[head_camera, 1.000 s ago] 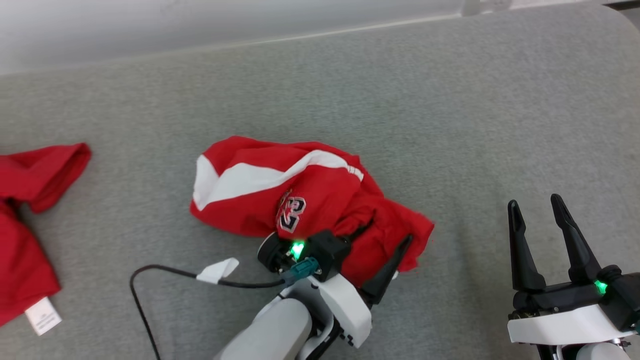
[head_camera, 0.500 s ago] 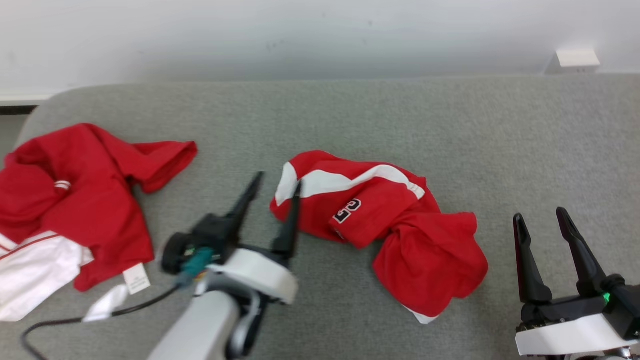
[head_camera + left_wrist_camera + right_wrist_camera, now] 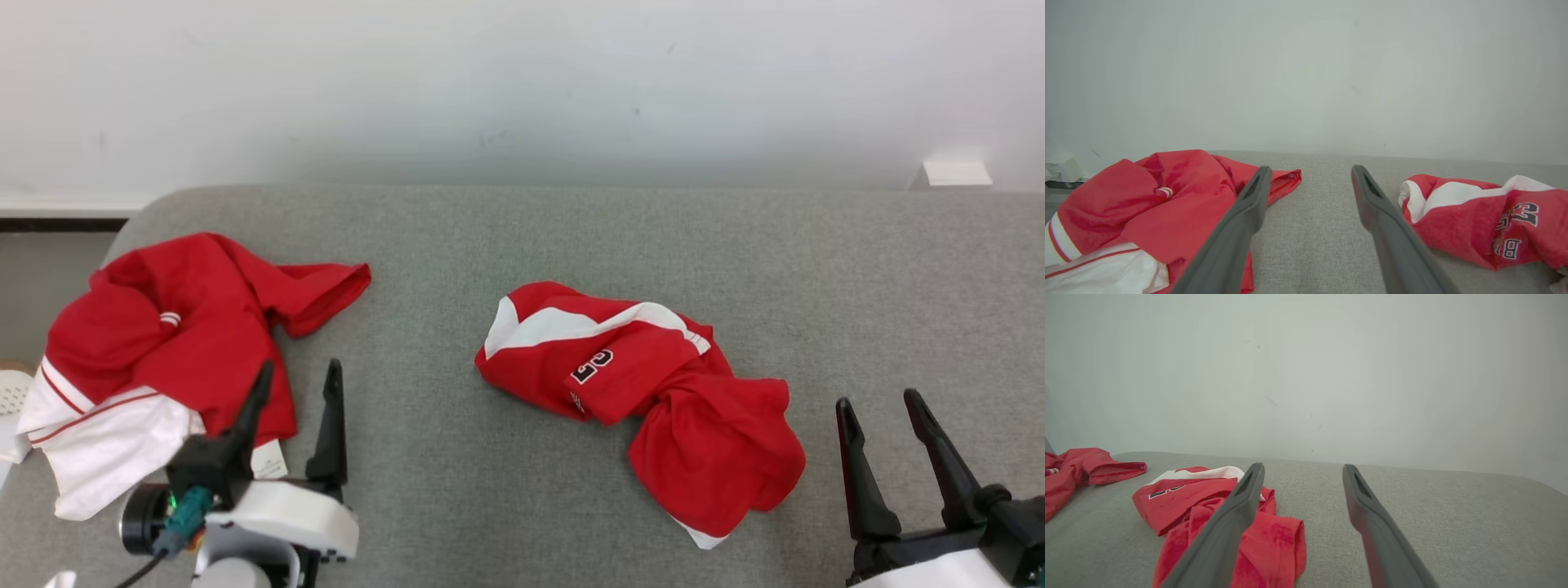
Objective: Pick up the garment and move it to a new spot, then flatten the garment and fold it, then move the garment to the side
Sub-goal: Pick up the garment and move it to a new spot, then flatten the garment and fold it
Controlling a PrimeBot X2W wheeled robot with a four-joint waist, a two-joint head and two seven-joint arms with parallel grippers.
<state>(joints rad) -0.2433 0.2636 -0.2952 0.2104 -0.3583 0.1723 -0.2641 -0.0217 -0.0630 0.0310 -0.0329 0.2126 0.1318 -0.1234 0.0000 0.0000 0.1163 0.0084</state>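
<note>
Red and white cloth marks the task's garment [image 3: 645,392], which in the head view lies crumpled on the middle of the grey fabric counter [image 3: 490,237], a number patch showing on top. The left hand [image 3: 299,367] hovers at the lower left with its fingers spread and empty, just beside a second garment [image 3: 163,327]. The right hand [image 3: 878,400], likewise spread and empty, waits near the bundle's right end.

In the left wrist view, the left hand [image 3: 1311,169] frames bare counter [image 3: 1314,228], with the garment [image 3: 1474,216] off to the right and the second garment [image 3: 1167,196] behind the left finger.

From the right wrist view, the right hand [image 3: 1302,466] points past the garment [image 3: 1184,498], whose bunched end sits behind its left finger.

Flattening looks like the step in hand. It would go best if each hand pinched a single layer at an opposite outer edge, low against the counter, then drew apart evenly. Grabbing the thick middle fold would likely only drag the lump along.
</note>
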